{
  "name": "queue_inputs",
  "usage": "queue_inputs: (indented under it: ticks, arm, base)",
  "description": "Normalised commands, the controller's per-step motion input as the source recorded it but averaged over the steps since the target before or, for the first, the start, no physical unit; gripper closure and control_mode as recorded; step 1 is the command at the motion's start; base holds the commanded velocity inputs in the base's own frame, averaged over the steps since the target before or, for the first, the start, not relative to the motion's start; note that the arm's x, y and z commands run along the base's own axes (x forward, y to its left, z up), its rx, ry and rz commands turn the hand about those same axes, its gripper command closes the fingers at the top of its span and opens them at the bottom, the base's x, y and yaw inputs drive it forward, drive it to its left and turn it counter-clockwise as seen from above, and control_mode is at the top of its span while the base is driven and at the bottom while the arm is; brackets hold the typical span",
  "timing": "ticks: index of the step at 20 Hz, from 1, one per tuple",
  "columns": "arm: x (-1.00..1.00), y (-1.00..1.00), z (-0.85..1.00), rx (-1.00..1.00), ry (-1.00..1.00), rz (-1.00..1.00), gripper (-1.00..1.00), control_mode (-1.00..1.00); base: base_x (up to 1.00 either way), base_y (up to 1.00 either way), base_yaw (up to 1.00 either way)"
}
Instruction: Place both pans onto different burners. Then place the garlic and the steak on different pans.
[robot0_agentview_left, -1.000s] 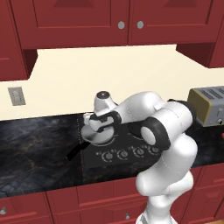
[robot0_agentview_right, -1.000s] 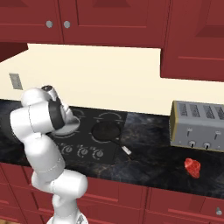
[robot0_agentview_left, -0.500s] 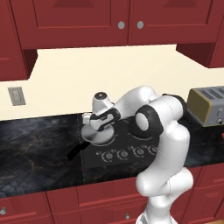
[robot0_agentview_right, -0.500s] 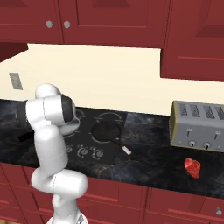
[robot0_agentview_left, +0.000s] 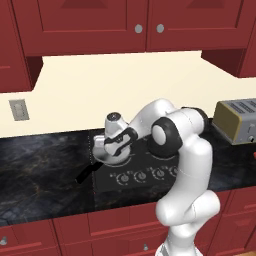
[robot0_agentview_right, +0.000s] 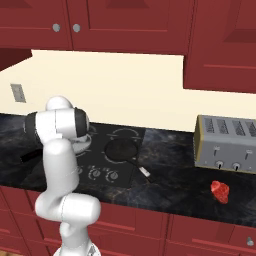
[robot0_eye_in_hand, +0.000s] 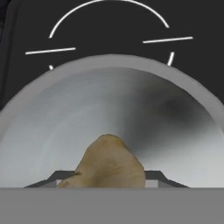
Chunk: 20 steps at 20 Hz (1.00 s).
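Observation:
The silver pan (robot0_agentview_left: 103, 156) sits on the cooktop's left burner, its black handle pointing front-left; in the hand view its steel bowl (robot0_eye_in_hand: 65, 118) lies close below. My gripper (robot0_agentview_left: 117, 146) hangs just above this pan, shut on the tan garlic (robot0_eye_in_hand: 109, 159), which sits between the fingertips of the gripper (robot0_eye_in_hand: 108, 180). A burner ring (robot0_eye_in_hand: 109, 13) shows beyond the pan's rim. The black pan (robot0_agentview_right: 122, 148) rests on a right burner, its light-tipped handle pointing front-right. The red steak (robot0_agentview_right: 220, 191) lies on the dark counter in front of the toaster.
A silver toaster (robot0_agentview_right: 227, 144) stands on the counter at the right. The cooktop's knobs (robot0_agentview_left: 142, 175) line its front edge. Red cabinets hang above the cream back wall. Dark counter stretches left of the cooktop (robot0_agentview_left: 45, 165).
The arm's elbow and upper links have swung up and in toward the cooktop. The hand has stayed over the silver pan, still holding the garlic.

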Motion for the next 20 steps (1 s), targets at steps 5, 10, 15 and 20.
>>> queue_inputs:
  ticks: [5, 10, 15, 20]
  arm:
    - [0.0, 0.0, -0.06, 0.0, 0.01, 0.0, 1.0, -1.0]
    - [0.04, 0.0, 0.0, 0.0, 0.03, 0.0, -1.0, -1.0]
    - [0.0, 0.0, 0.0, 0.0, 0.0, 0.0, -1.0, -1.0]
    - [0.0, 0.0, 0.13, 0.0, 0.01, 0.0, -1.0, -1.0]
  base:
    - [0.0, 0.0, 0.0]
    - [0.0, 0.0, 0.0]
    - [0.0, 0.0, 0.0]
    - [0.0, 0.0, 0.0]
